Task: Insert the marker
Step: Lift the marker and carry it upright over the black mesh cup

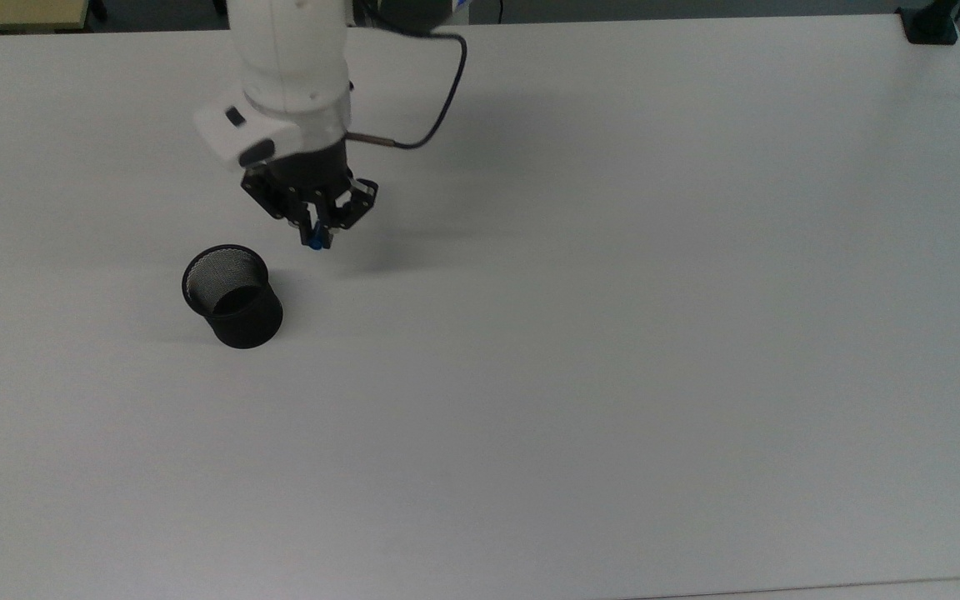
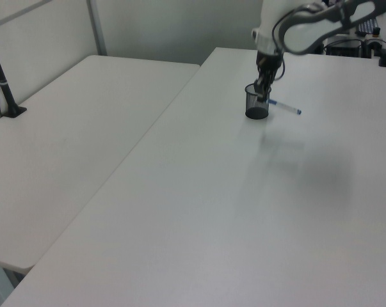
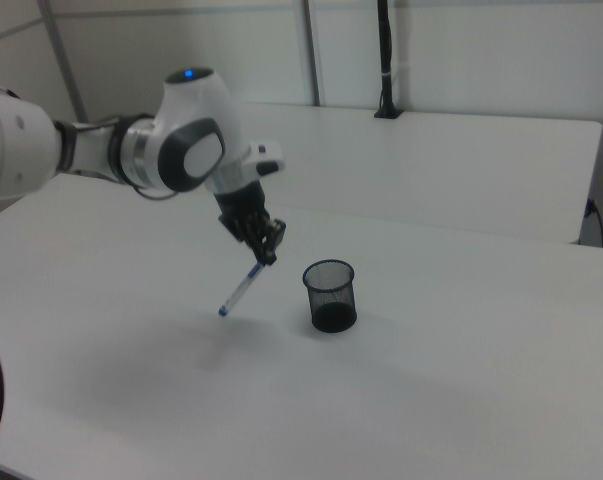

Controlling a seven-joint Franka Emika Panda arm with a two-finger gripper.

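Note:
A black mesh cup (image 1: pixel 234 296) stands upright on the white table (image 1: pixel 613 333); I also see the cup (image 2: pixel 257 103) in the left view and the cup (image 3: pixel 330 295) in the right view. My gripper (image 1: pixel 314 236) is shut on a white marker with blue ends (image 3: pixel 242 289), held by its upper end and hanging slanted above the table. The gripper (image 3: pixel 268 255) sits up and to the right view's left of the cup. In the left view the marker (image 2: pixel 283 106) sticks out to the left view's right of the gripper (image 2: pixel 263 94).
A second white table (image 2: pixel 71 141) adjoins on the left view's left, with a black clamp post (image 2: pixel 2 80) at its edge. Another black clamp (image 1: pixel 930 23) sits at the table's far right corner in the top view. A cable (image 1: pixel 438 100) loops off the wrist.

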